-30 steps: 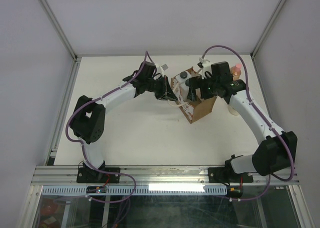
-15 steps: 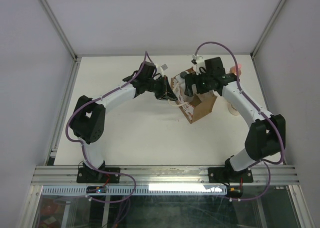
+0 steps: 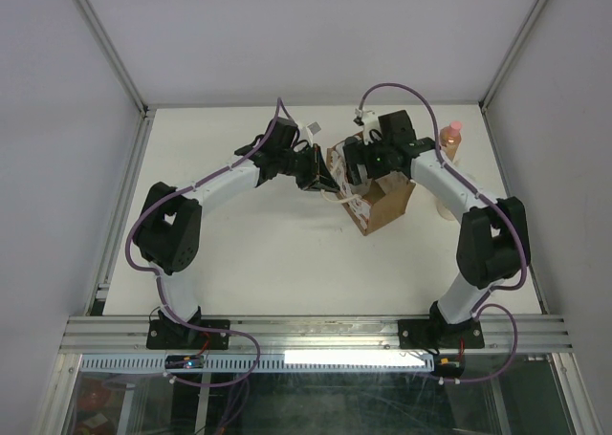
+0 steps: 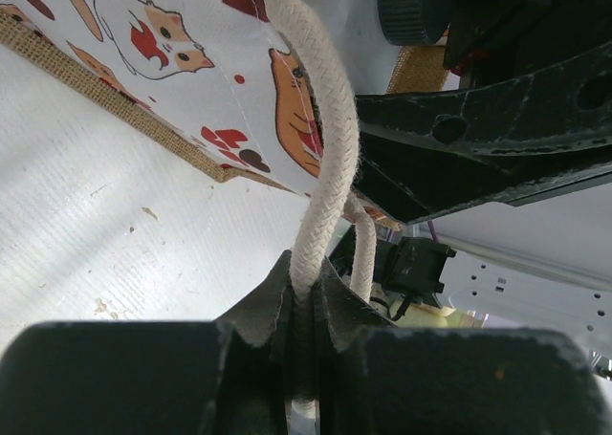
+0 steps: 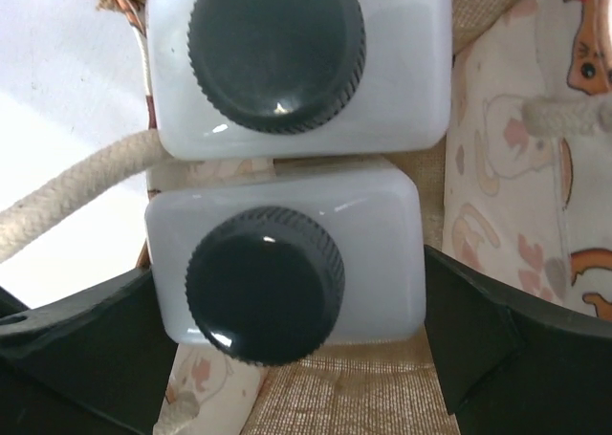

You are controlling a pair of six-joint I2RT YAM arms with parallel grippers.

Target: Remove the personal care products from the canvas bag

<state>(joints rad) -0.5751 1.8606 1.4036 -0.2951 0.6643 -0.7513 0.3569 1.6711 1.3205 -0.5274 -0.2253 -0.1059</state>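
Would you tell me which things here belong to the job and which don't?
Job: canvas bag, its cream handle in the shut left gripper, two dark-capped white bottles inside, peach-orange bottle outside, open right gripper.
Not: purple cables, aluminium rail.

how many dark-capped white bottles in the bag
2, touching inside the brown canvas bag: a white squarish bottle and a second white squarish bottle; others may be hidden.
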